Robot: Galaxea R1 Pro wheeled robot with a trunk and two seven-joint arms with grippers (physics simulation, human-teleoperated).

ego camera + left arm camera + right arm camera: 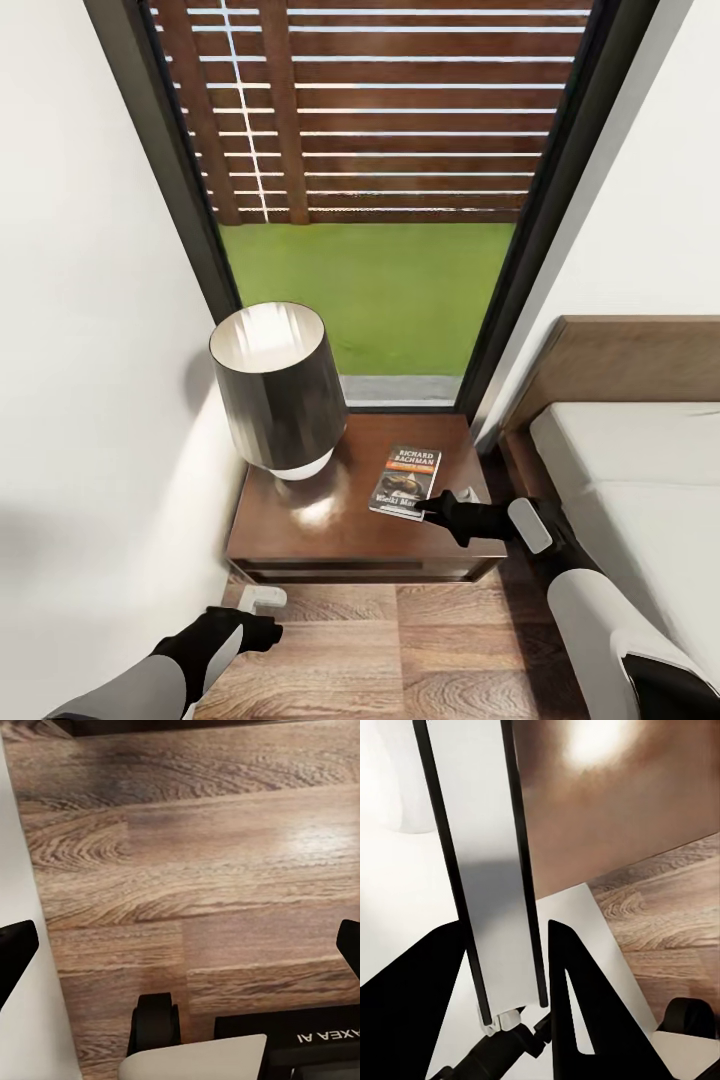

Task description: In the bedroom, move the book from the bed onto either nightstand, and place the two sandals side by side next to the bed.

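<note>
Head view: thin paperback book (406, 481) held above glossy nightstand (300, 540).

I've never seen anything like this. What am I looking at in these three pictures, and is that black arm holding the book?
They are simulator renders from a two-armed wheeled robot. The large picture is taken from its head, looking down; the other two come from cameras beside each gripper.

In the head view, a dark wooden nightstand stands before a tall window, bearing a lamp, with the book held above it. The bed is on the right.

The right gripper is at the book's near edge. In its wrist view the fingers sit on either side of the book's thin edge, so it seems to grip it.

The left gripper hangs open over the wood floor, holding nothing.
</note>
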